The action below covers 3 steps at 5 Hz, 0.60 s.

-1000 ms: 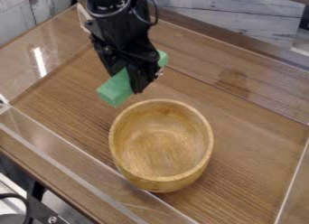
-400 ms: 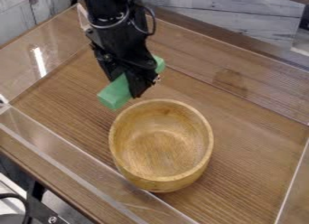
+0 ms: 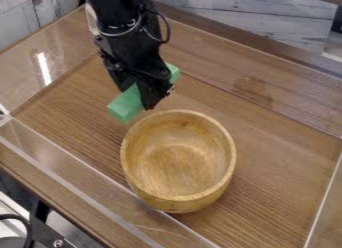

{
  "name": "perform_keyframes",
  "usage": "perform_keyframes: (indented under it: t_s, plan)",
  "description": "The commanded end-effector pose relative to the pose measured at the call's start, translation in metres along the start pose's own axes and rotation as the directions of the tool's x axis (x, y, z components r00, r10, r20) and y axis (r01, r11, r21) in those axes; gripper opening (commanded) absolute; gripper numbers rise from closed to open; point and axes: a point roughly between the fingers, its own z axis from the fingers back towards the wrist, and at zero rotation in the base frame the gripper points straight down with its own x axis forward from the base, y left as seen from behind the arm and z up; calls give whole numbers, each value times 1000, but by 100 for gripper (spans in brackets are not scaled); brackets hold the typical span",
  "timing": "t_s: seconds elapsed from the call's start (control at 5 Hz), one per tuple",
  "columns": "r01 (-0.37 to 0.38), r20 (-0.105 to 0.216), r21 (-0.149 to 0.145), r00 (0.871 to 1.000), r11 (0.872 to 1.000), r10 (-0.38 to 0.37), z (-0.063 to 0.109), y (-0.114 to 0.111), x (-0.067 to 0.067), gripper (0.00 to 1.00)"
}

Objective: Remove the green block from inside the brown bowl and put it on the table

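One green block (image 3: 128, 103) is all the task turns on, and it sits pinched between the black fingers (image 3: 150, 89) of the arm, in the upper-left part of the frame, just beyond the far-left rim of the brown bowl (image 3: 179, 159). The fingers are pressed onto the block's middle; its lower end sticks out down and to the left, tilted, over bare wood.

Compared with a second ago, the change is small: the arm and block have sunk a little and slid slightly toward the left edge of the picture. The block's lower corner now looks very close to the surface (image 3: 267, 102), though whether it touches cannot be told from this angle. The grip is as tight as it was; nothing has loosened.

Judging by this, the lifting-out half of the task is done: the bowl is empty, its grain showing clean across the bottom, and the block is clear of the rim. What remains is the set-down. The next move probably calls for a little more descent until the block rests on the wood, then spreading the fingers and pulling up.

Risks seem modest. Because the block hangs tilted, it may tip or roll onto another face on release, and since it is near the bowl it could nudge the bowl's outer wall.
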Motion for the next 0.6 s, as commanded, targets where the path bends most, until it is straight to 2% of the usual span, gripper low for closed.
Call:
perform_keyframes:
  t_s: [0.0, 0.4]
  plan:
    - [-10, 26, 15, 1000, 1000, 10, 1, 7, 4, 0]
    - [-14, 31, 23, 999, 1000, 13, -6, 13, 5, 0]
